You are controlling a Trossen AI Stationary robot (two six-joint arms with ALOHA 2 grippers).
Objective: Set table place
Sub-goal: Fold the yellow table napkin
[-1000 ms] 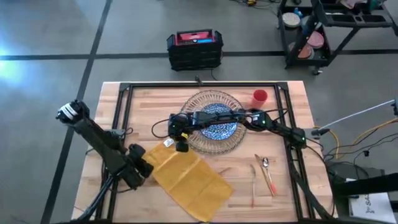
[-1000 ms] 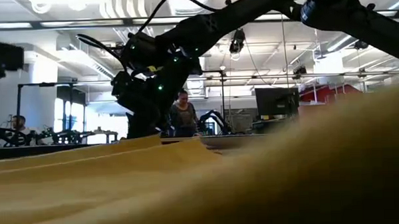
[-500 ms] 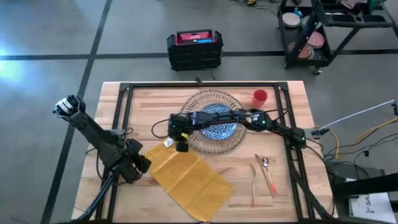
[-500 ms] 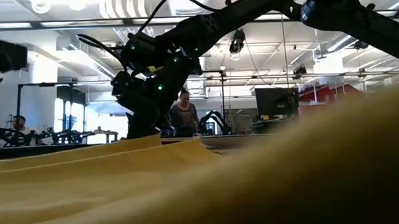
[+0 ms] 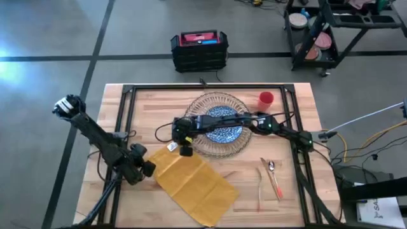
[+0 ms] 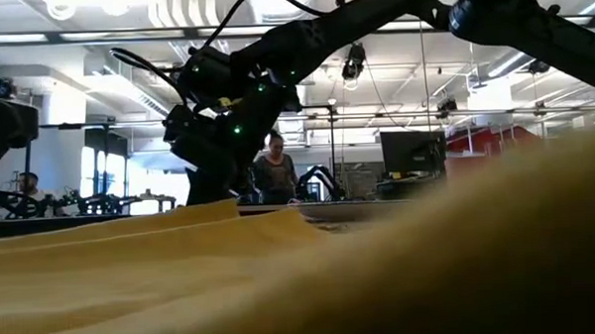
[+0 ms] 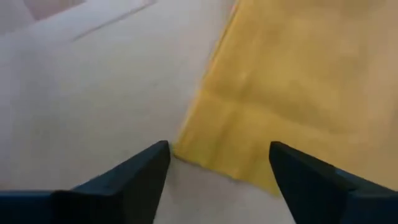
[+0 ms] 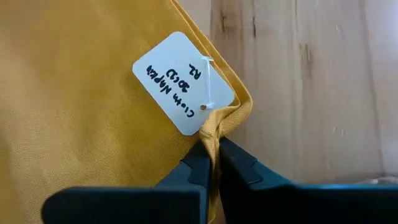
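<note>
Right gripper (image 8: 214, 163): jaws pinched tight on a corner of the yellow napkin (image 5: 191, 182), fabric bunched between the fingertips. In the high view the right gripper (image 5: 185, 149) sits at the napkin's far corner, just beside the near-left rim of the glass plate (image 5: 201, 105), with the right arm reaching across the plates.

Left gripper (image 7: 219, 163): jaws wide apart, holding nothing. It hovers over the napkin's left corner with bare worktop (image 7: 81, 106) beside it; I can't tell if the tips touch the cloth. High view puts the left gripper (image 5: 141, 170) at the napkin's left edge.

Writing: white paper tag (image 8: 182, 83) tied by string to the pinched corner, handwritten "Cloth Napkin", then what looks like "30 cs" and "R2"; those last lines are not clear. The tag (image 5: 172, 146) also shows in the high view.

Count on the wooden worktop (image 5: 299, 102):
- 1 napkin, spread flat, diagonal, near-left of centre
- 1 large clear glass plate, far centre
- 1 blue-patterned plate (image 5: 226, 132) stacked on it, partly under the arm
- 1 red cup (image 5: 266, 98), far right of the plates
- cutlery (image 5: 273, 178) near right: a spoon and orange-handled pieces; exact count not clear

Low view: napkin fills the foreground, right arm above it, a person standing in the room behind.
</note>
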